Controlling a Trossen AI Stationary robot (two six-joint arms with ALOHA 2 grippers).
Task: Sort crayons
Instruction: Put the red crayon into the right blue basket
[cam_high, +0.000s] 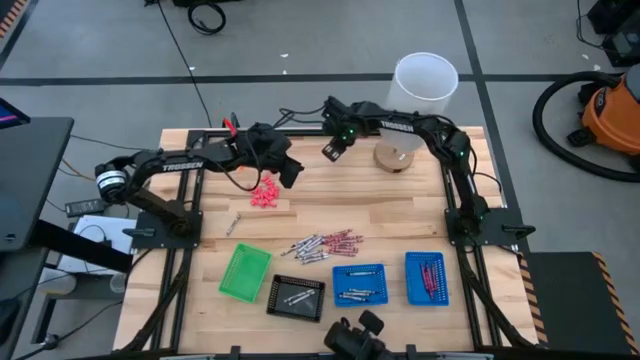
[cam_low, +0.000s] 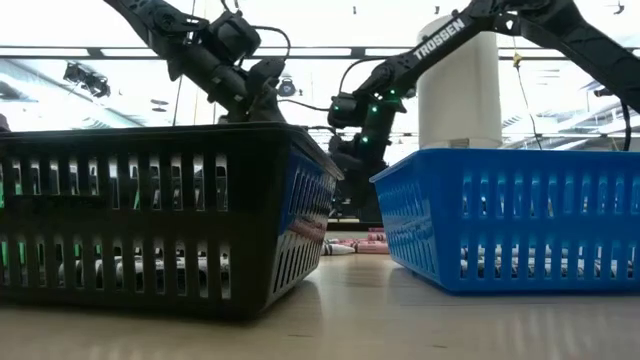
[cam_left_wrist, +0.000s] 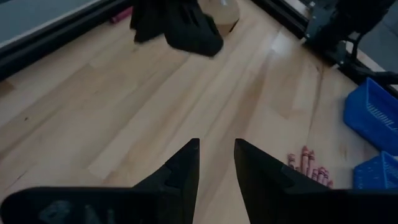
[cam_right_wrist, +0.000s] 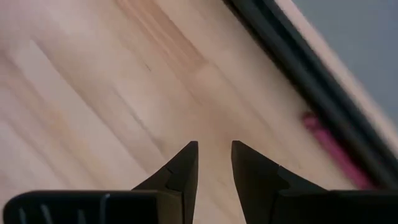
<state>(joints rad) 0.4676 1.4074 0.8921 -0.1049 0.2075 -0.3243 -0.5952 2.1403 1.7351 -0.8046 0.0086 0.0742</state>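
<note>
Dark fingers of the left gripper (cam_left_wrist: 216, 163) stand a little apart with bare wood showing through the gap and nothing held between them. From above, this left gripper (cam_high: 291, 172) hangs over the far-left part of the table (cam_high: 400, 220), just beside a small heap of bright pink bits (cam_high: 264, 195). The right gripper (cam_right_wrist: 214, 163) shows the same narrow gap over bare wood, empty as well; in the high view the right gripper (cam_high: 331, 150) sits near the far edge at the middle, pointing toward the left arm.

Nearer the front, the crayons (cam_high: 325, 244) lie in a loose pile at the table's centre, maroon and grey-white sticks mixed together, well apart from both grippers. One stray stick (cam_high: 235, 222) lies alone to the left of the pile. Along the near edge stands a row of small trays: a green tray (cam_high: 245, 272) at the left, then a black tray (cam_high: 296, 296) with pale sticks in it, a blue tray (cam_high: 359, 284) also with pale sticks, and a second blue tray (cam_high: 426, 278) at the right with red ones. At the far right a white bucket (cam_high: 425, 82) stands behind a round wooden block (cam_high: 392, 156).
</note>
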